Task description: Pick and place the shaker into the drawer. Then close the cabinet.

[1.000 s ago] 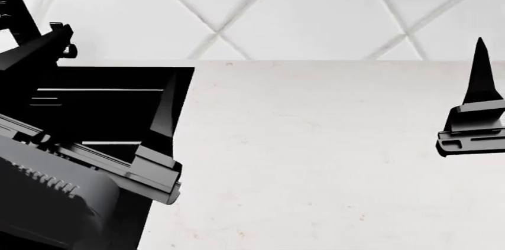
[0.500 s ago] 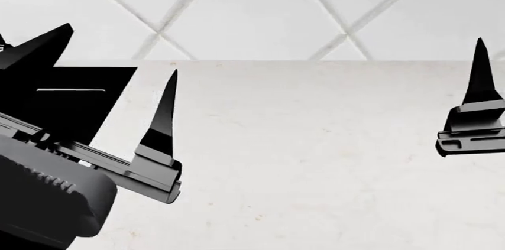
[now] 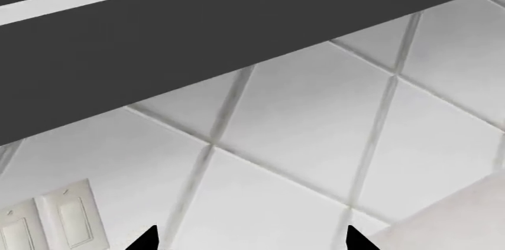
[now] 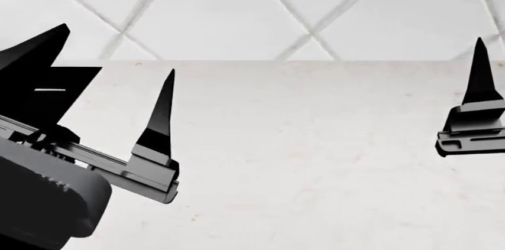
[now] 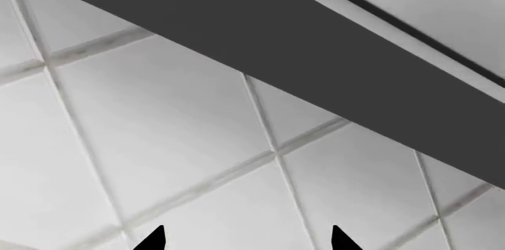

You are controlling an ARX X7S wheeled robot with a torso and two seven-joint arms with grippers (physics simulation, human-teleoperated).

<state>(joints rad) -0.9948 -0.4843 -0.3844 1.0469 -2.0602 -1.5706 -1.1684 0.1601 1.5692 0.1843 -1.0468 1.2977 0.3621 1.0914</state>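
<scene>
The shaker and the drawer are out of view in every frame. Of the cabinet I see only its white marble-look top (image 4: 316, 143), which fills the head view. My left gripper (image 4: 118, 49) hovers over the top's left part, open, with nothing between its fingers. In the left wrist view the left gripper (image 3: 250, 239) faces the tiled wall. At the head view's right edge one finger (image 4: 478, 84) of my right gripper shows. In the right wrist view the right gripper (image 5: 246, 239) is open and empty, also facing the wall.
A black sink (image 4: 39, 93) is set into the counter at the far left, partly behind my left arm. A diamond-tiled wall (image 4: 261, 13) backs the counter, with wall switches (image 3: 55, 223) on it. The dark underside of a wall cabinet (image 5: 236, 25) hangs above.
The head view has swung to the right: the sink and the wall switches slid toward the left edge. Both grippers keep their places in the view and stay open.
</scene>
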